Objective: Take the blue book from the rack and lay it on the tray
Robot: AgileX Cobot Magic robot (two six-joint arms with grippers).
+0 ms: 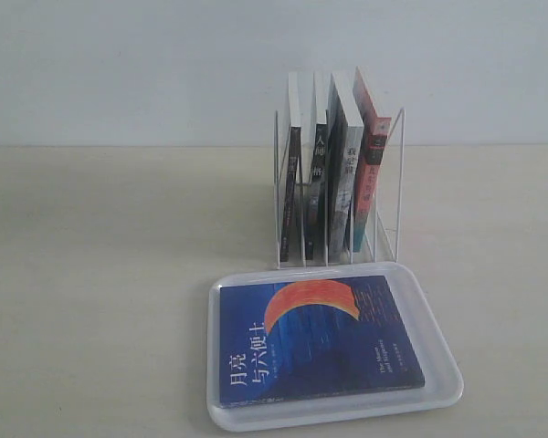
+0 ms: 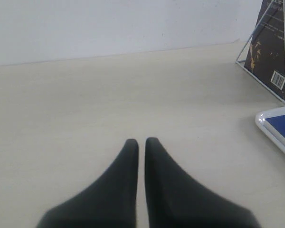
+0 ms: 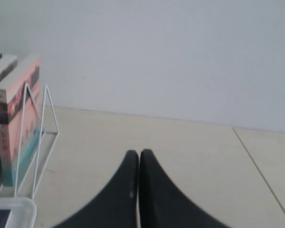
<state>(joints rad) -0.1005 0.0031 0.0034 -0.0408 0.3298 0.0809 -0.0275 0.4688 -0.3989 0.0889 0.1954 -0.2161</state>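
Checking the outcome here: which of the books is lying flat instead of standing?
The blue book with the orange crescent, cover up in the tray; the others stand upright in the rack.

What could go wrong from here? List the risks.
1. The blue book fills nearly the whole tray, so a nudge could push a corner onto the rim.
2. The red-spined book leans at the end of the rack; a bump there might tip it.

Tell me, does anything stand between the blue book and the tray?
Nothing visible does. The blue book already lies flat inside the tray, cover up, in front of the rack that holds the other books.
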